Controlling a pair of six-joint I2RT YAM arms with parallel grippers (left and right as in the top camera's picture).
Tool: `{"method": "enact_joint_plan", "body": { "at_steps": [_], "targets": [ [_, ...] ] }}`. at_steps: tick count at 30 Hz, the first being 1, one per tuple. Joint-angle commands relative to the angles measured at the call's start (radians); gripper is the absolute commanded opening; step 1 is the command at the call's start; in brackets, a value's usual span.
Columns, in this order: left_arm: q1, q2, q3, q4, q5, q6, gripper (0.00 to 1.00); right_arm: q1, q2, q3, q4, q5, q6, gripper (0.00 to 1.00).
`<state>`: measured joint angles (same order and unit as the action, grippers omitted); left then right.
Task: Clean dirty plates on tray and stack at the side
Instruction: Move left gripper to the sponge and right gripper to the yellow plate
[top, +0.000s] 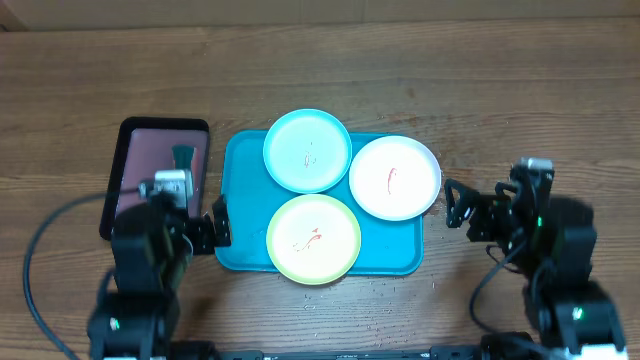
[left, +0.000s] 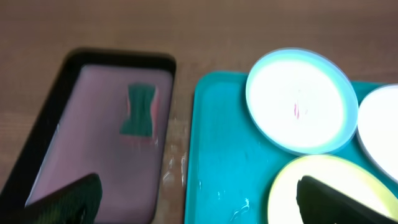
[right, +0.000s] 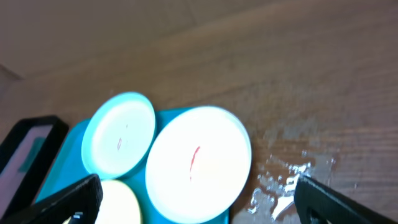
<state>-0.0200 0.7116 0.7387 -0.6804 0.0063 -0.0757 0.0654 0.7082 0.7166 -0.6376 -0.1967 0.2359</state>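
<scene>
The turquoise tray (top: 243, 190) lies at the table's middle and carries three plates, each with a small red smear. The light blue plate (top: 307, 150) is at the back, the white plate (top: 394, 178) overhangs the right rim, and the yellow-green plate (top: 313, 239) is at the front. My left gripper (top: 219, 222) is open and empty at the tray's left edge; in the left wrist view its jaws (left: 198, 186) span the tray (left: 217, 155) and the yellow-green plate (left: 323, 171). My right gripper (top: 455, 204) is open and empty, just right of the white plate (right: 199, 163).
A black-rimmed tray (top: 125, 170) with a pinkish inside holds a teal sponge (top: 183, 157), left of the turquoise tray; the sponge also shows in the left wrist view (left: 139, 111). Water droplets (right: 283, 177) lie on the wood right of the white plate.
</scene>
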Motion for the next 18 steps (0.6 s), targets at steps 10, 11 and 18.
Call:
{"method": "enact_joint_plan", "body": {
  "at_steps": [10, 11, 18],
  "targets": [
    [-0.006, 0.243, 0.259, -0.281, 0.125, -0.038, 1.0, 0.002, 0.254, 0.212, -0.122, -0.249, 0.003, 1.0],
    [-0.006, 0.243, 0.259, -0.281, 0.121, -0.038, 1.0, 0.006, 0.259, 0.212, -0.12, -0.254, 0.003, 1.0],
    [0.108, 0.283, 0.312, -0.225, 0.086, -0.054, 1.0, 0.145, 0.309, 0.222, -0.121, -0.227, 0.011, 1.0]
  ]
}}
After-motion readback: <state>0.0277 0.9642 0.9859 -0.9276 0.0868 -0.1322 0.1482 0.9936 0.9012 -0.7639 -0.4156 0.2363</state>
